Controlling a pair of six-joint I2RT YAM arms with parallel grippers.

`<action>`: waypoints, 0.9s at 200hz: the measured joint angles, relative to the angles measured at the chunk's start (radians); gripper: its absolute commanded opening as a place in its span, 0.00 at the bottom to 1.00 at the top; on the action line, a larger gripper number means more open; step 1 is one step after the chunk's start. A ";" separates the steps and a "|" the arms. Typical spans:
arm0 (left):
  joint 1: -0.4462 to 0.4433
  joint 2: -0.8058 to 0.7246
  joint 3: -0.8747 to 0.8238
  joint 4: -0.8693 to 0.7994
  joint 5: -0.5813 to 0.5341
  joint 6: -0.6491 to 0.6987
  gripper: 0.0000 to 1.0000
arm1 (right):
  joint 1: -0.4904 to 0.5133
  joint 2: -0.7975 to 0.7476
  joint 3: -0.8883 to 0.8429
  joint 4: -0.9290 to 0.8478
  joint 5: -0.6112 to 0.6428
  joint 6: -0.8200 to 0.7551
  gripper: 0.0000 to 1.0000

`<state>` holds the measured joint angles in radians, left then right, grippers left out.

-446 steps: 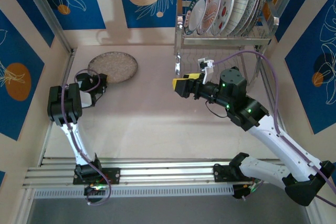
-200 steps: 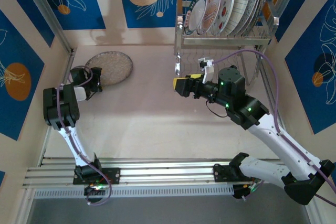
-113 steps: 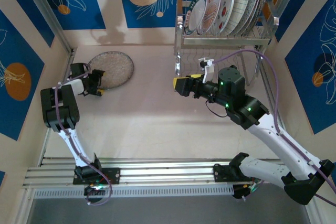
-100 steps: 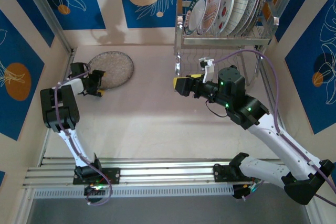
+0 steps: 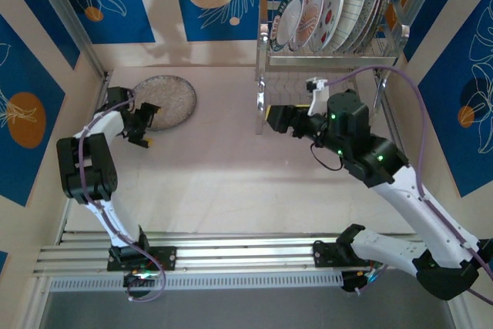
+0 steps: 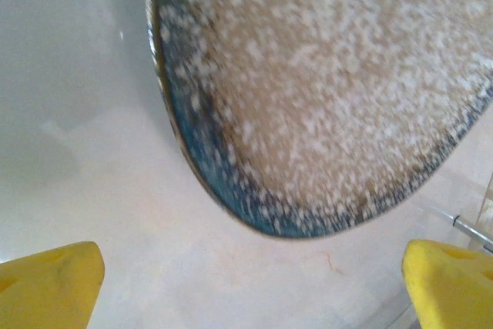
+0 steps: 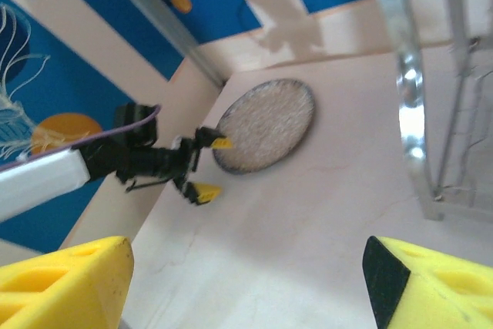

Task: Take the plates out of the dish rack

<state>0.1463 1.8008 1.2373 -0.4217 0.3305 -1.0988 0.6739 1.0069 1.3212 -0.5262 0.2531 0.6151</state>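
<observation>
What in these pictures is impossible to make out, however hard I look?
Top view: the racked plates overlap, hiding the rear ones' patterns; the upper edge cuts the tallest.
Left wrist view: the speckled plate runs off the top and right edges.
Right wrist view: the dish rack is blurred and cut by the right edge.

Speckled plate (image 6: pixel 331 90) on table (image 6: pixel 92 167), end effector (image 6: pixel 250 287) spread wide

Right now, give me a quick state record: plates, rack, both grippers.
speckled plate: flat on table, far left, out of the rack
dish rack: far right, several plates upright on upper shelf
left gripper: open, at speckled plate's rim, not clamped
right gripper: open, empty, near rack's left end
</observation>
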 measured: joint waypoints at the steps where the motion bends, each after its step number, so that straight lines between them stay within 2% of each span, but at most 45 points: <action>1: -0.003 -0.006 0.000 -0.003 -0.002 0.000 0.99 | 0.000 0.001 0.009 -0.005 0.006 0.000 0.79; 33: -0.092 -0.141 0.013 -0.082 -0.084 0.004 1.00 | 0.000 0.025 0.216 -0.142 0.172 -0.025 0.76; 59: -0.191 -0.226 0.066 -0.135 -0.153 0.014 1.00 | -0.015 0.056 0.383 -0.225 0.304 -0.111 0.73; 89: -0.311 -0.331 0.098 -0.138 -0.211 0.047 1.00 | -0.103 0.129 0.562 -0.264 0.405 -0.231 0.72; 114: -0.411 -0.404 0.104 -0.117 -0.233 0.097 1.00 | -0.288 0.171 0.610 -0.282 0.360 -0.275 0.71; 139: -0.505 -0.446 0.127 -0.087 -0.231 0.167 1.00 | -0.486 0.214 0.628 -0.300 0.235 -0.277 0.67; 180: -0.597 -0.507 0.133 -0.057 -0.190 0.255 1.00 | -0.680 0.269 0.604 -0.280 0.029 -0.296 0.53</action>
<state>-0.4507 1.2934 1.3701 -0.4786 0.1406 -0.8440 -0.0059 1.2758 1.9251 -0.8066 0.2817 0.3187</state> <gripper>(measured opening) 0.999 0.577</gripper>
